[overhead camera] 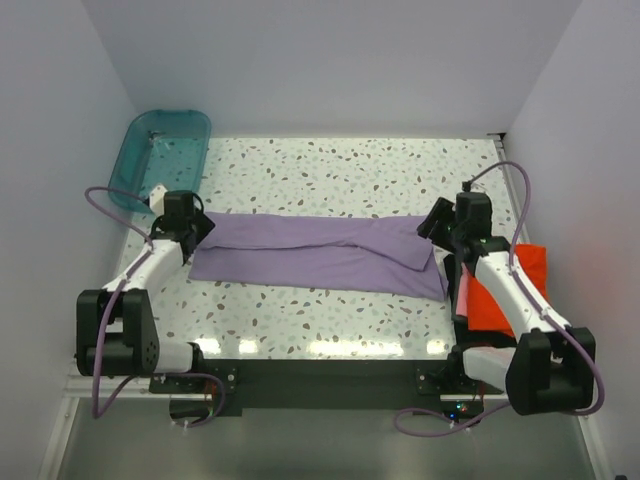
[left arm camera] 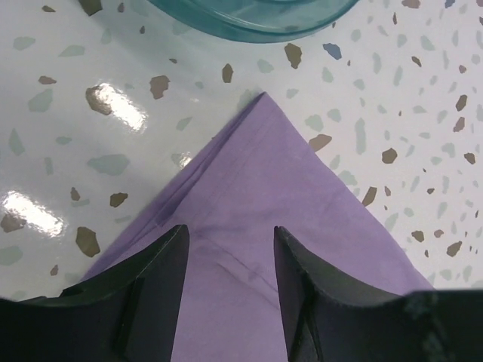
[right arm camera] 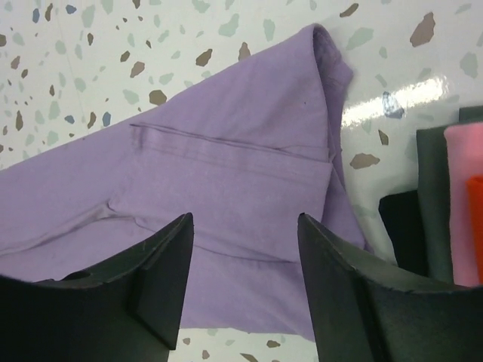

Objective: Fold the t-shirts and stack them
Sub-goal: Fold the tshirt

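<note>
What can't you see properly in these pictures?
- Orange shirt: top view, the right arm lies across its middle.
- Tub: left wrist view, cut off by the top edge.
- Purple shirt: left wrist view, the left gripper covers its near part.

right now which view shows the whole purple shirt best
Top external: the purple shirt lies there end to end as a long folded strip. Left wrist shows only one corner; right wrist only its other end.
</note>
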`<action>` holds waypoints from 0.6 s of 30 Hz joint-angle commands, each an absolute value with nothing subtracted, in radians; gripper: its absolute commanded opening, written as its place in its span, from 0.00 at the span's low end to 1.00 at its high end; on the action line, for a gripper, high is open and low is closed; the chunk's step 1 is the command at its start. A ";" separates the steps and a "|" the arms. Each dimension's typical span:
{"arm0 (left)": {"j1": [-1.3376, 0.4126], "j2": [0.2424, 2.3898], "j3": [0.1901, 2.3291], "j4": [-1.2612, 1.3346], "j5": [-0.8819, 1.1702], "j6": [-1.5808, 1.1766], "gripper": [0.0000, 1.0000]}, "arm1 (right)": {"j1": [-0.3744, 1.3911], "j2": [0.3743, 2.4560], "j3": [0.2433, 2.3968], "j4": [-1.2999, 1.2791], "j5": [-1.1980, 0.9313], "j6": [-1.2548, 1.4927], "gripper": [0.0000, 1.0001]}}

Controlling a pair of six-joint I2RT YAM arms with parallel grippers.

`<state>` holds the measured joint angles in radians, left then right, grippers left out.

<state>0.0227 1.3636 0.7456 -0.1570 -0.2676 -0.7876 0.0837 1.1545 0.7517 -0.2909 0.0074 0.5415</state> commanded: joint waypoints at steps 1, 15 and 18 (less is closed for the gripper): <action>-0.017 1.353 0.762 -0.077 -0.216 -0.795 0.53 | 0.109 1.270 0.860 -0.288 0.002 0.502 0.59; -0.189 1.588 0.859 0.021 -0.153 -0.793 0.46 | 0.377 1.718 1.204 -0.270 0.235 0.482 0.54; -0.206 1.615 0.857 0.041 -0.147 -0.792 0.45 | 0.408 1.796 1.256 -0.265 0.265 0.483 0.52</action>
